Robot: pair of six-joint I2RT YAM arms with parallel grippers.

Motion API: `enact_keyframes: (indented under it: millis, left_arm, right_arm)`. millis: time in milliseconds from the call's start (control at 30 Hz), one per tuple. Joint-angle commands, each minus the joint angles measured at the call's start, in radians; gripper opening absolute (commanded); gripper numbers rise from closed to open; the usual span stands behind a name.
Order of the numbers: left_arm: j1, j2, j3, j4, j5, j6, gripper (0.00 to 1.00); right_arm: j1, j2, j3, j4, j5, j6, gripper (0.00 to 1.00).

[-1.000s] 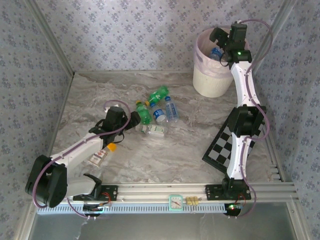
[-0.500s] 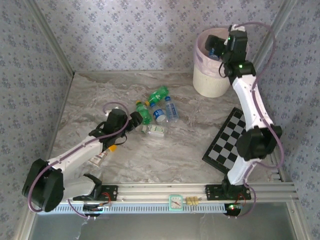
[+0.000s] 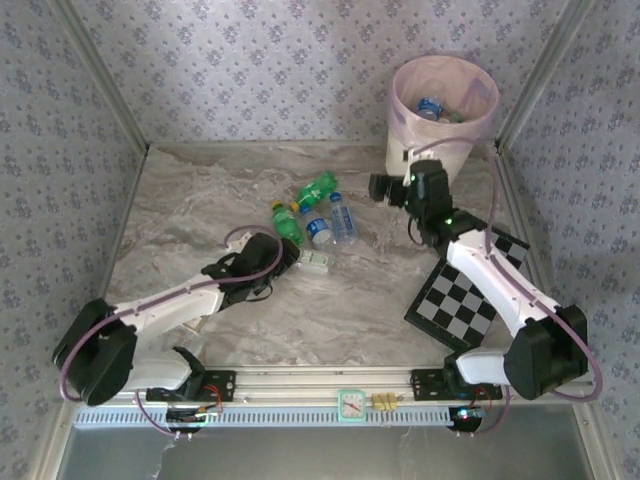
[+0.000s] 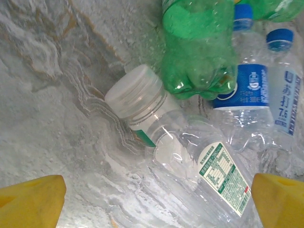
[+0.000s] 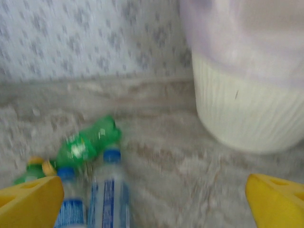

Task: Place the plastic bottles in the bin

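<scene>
Left claw (image 4: 154, 203) stands wide apart over the clear bottle (image 4: 190, 161), which lies on the table (image 4: 47, 95) with a green bottle (image 4: 199, 47) touching its shoulder. If it closes there, the round bottle may slip out, or the green one may be caught too. Right claw (image 5: 152, 202), also apart and empty, hangs between these bottles and the bin (image 5: 242, 109) at the far right; the two arms could collide.

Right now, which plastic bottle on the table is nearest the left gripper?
The clear, white-capped, pale-labelled bottle; its neighbours are a green bottle and blue-labelled bottles.
</scene>
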Motion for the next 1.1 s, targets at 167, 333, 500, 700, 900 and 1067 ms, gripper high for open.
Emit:
enact_keyframes:
  millis: [167, 333, 500, 700, 900, 1067]
  left_arm:
    - [-0.036, 0.183, 0.199, -0.126, -0.016, -0.218, 1.00]
    - [-0.043, 0.268, 0.244, -0.152, 0.001, -0.358, 0.99]
    - [-0.043, 0.364, 0.305, -0.150, 0.035, -0.439, 0.96]
    - [-0.039, 0.474, 0.384, -0.177, 0.097, -0.469, 0.96]
    - [-0.035, 0.526, 0.385, -0.169, 0.150, -0.495, 0.91]
    - [-0.033, 0.521, 0.369, -0.175, 0.145, -0.502, 0.84]
  right_arm:
    - [0.075, -0.142, -0.233, 0.048, 0.078, 0.137, 1.00]
    - [0.081, -0.209, -0.340, 0.052, 0.078, 0.170, 1.00]
    - [0.081, -0.263, -0.382, 0.055, 0.097, 0.174, 1.00]
    - [0.082, -0.300, -0.394, 0.046, 0.123, 0.166, 1.00]
    - [0.081, -0.310, -0.402, 0.053, 0.132, 0.165, 1.00]
    - [0.082, -0.306, -0.411, 0.077, 0.107, 0.160, 1.00]
